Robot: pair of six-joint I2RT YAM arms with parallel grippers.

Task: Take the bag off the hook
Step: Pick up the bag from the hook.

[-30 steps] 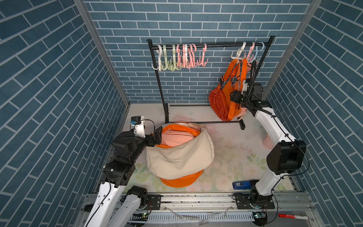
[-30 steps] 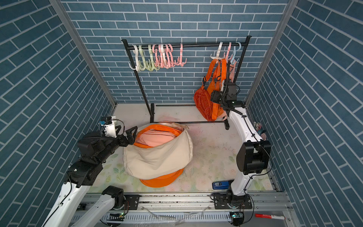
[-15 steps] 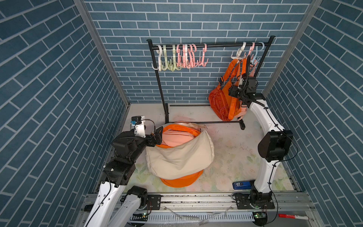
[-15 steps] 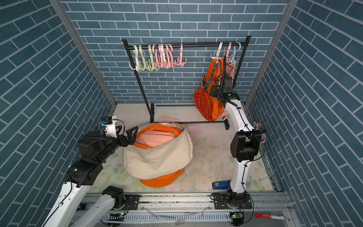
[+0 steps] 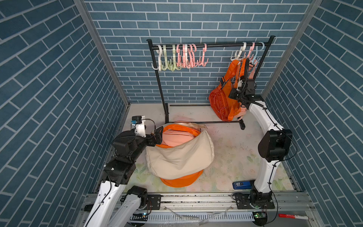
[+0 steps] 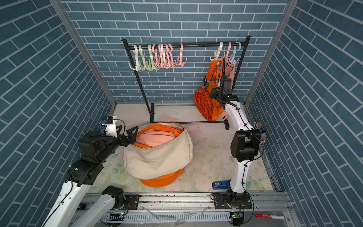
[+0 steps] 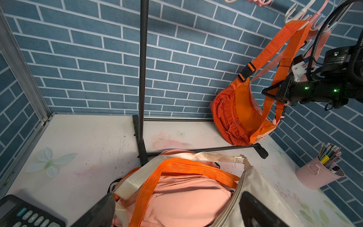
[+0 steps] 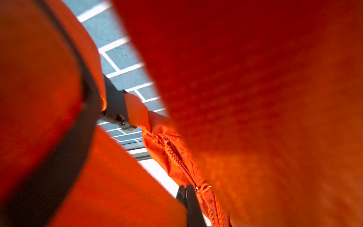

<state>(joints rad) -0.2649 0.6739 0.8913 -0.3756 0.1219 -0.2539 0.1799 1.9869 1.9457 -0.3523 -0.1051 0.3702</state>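
Note:
An orange bag (image 5: 220, 102) (image 6: 204, 104) (image 7: 241, 110) hangs by its orange strap (image 7: 282, 45) from a white hook (image 5: 238, 54) (image 6: 217, 53) at the right end of the black rack. Its body rests low, against the rack's foot. My right gripper (image 5: 234, 94) (image 6: 214, 94) (image 7: 270, 92) (image 8: 186, 196) is at that strap, just above the bag's body, with its jaws closed on the webbing. Orange fabric fills most of the right wrist view. My left gripper (image 5: 157, 135) (image 6: 132, 133) (image 7: 176, 208) stands open over the left edge of the pile of bags, holding nothing.
The rack's rail (image 5: 206, 45) carries several empty hooks. A pink strap hangs behind the orange bag. A cream bag (image 5: 180, 157), a pink one and an orange one lie piled on the table. A pink pencil cup (image 7: 318, 175), a calculator (image 7: 25, 214) and a blue device (image 5: 241, 184) lie on the table.
My right gripper has closed on the orange strap, and the right arm's elbow has shifted. The left arm has not moved.

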